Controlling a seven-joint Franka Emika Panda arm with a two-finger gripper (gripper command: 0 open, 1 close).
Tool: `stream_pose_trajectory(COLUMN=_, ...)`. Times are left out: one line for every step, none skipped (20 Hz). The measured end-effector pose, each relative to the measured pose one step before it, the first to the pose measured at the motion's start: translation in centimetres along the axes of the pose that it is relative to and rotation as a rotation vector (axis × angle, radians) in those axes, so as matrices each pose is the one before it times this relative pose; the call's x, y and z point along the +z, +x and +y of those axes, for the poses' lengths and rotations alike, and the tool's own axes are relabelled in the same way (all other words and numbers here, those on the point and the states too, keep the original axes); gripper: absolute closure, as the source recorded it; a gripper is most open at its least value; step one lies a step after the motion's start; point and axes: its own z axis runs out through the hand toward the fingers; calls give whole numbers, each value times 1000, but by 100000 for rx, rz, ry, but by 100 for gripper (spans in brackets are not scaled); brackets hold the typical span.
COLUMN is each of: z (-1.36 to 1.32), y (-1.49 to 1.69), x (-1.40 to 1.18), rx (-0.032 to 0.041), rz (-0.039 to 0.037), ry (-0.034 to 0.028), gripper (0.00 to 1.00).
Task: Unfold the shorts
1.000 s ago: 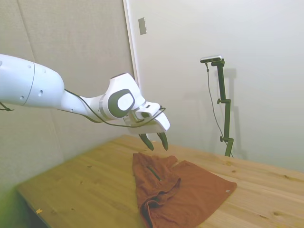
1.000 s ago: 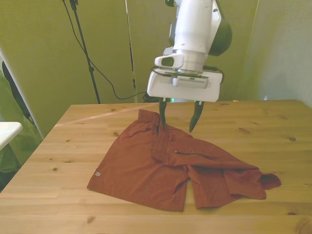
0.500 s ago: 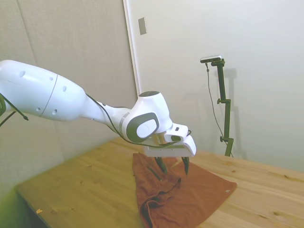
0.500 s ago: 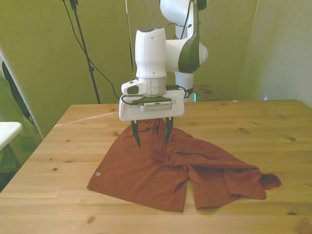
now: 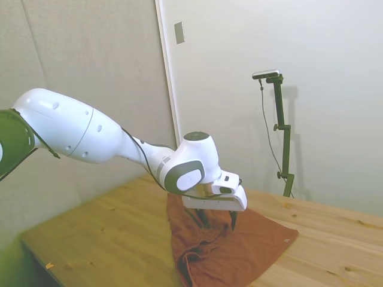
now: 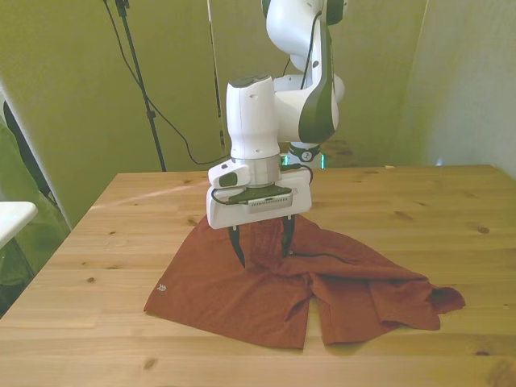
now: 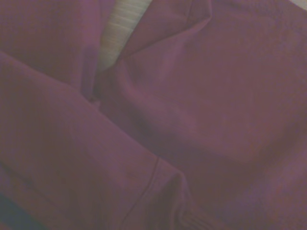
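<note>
The rust-orange shorts lie on the wooden table. Toward the front view's left one leg lies flat, with a small pale tag at its hem. The other leg is crumpled and folded over itself, and a thin dark line runs across it. My gripper is open, its fingertips down at the cloth, one either side of a raised fold near the middle of the shorts. The side view shows the gripper low over the shorts. Fabric fills the wrist view.
Bare wood surrounds the shorts on all sides. The table's near edge is out of the front view, below the hems. A white object sits off the table at the front view's left edge.
The gripper has come down from above the waistband and forward over the shorts, its fingertips now at the cloth. It has stayed open. The shorts have not visibly moved.
</note>
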Motion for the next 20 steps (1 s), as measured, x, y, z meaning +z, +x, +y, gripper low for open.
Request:
stream_pose_trajectory(z=-57, y=94, x=149, rx=-29, rz=-54, ry=50, gripper=100)
stream_pose_trajectory(z=-53, y=54, x=139, rx=79, rz=-110, ry=113, gripper=100)
stream_pose_trajectory(z=-48, y=59, x=146, rx=193, rz=-119, ry=187, gripper=100)
stream_pose_trajectory(z=-71, y=45, x=109, rx=119, rz=-84, ry=179, gripper=100)
stream_pose_trajectory(z=-43, y=29, x=117, rx=276, rz=-128, ry=249, gripper=100)
stream_pose_trajectory(z=-57, y=47, x=81, rx=190, rz=-83, ry=218, gripper=100)
stream_pose_trajectory(z=-94, y=131, x=27, rx=-77, rz=4, ry=66, gripper=100)
stream_pose_trajectory(z=-74, y=166, x=49, rx=-63, rz=-139, ry=3, gripper=100)
stream_pose_trajectory(z=-58, y=132, x=91, rx=-56, rz=-414, ry=-47, gripper=100)
stream_pose_trajectory(z=-71, y=160, x=32, rx=-64, rz=-315, ry=-20, gripper=100)
stream_pose_trajectory(z=-87, y=183, x=-36, rx=-40, rz=-380, ry=6, gripper=100)
stream_pose_trajectory(z=-77, y=177, x=-10, rx=-70, rz=-489, ry=-15, gripper=100)
stream_pose_trajectory(z=-101, y=223, x=-51, rx=-83, rz=-163, ry=26, gripper=100)
stream_pose_trajectory(z=-66, y=119, x=-18, rx=-35, rz=-421, ry=-10, gripper=100)
stream_pose_trajectory(z=-101, y=99, x=-30, rx=-47, rz=-210, ry=48, gripper=100)
stream_pose_trajectory(z=-143, y=81, x=-81, rx=-35, rz=-286, ry=94, gripper=100)
stream_pose_trajectory(z=-148, y=88, x=-83, rx=-49, rz=-425, ry=85, gripper=100)
stream_pose_trajectory(z=-122, y=96, x=-59, rx=-20, rz=27, ry=96, gripper=100)
stream_pose_trajectory(z=-104, y=60, x=-49, rx=42, rz=-14, ry=82, gripper=100)
stream_pose_trajectory(z=-79, y=28, x=-56, rx=220, rz=-126, ry=56, gripper=100)
